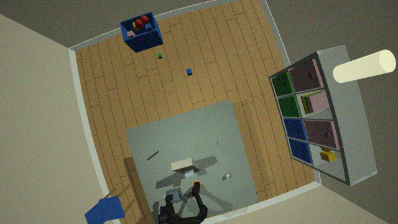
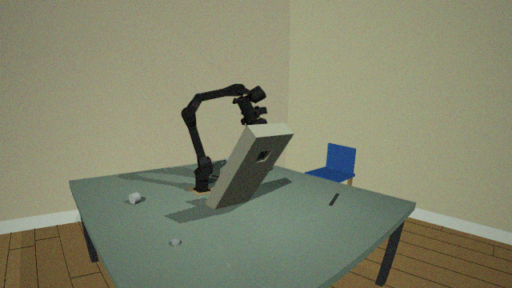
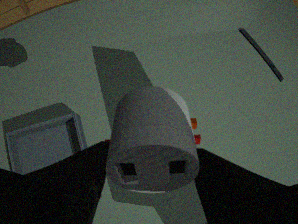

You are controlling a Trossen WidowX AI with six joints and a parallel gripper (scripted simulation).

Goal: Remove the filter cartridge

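no readable text, labels or signs

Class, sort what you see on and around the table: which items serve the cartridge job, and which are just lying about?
Job items:
filter cartridge, held in the end effector
service panel
grey tray

Lying about:
dark strip
white cylinder
small disc
blue chair

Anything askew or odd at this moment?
The panel leans steeply on the table, but that may be by design. The cartridge is in the end effector, held in the air, not in the panel.
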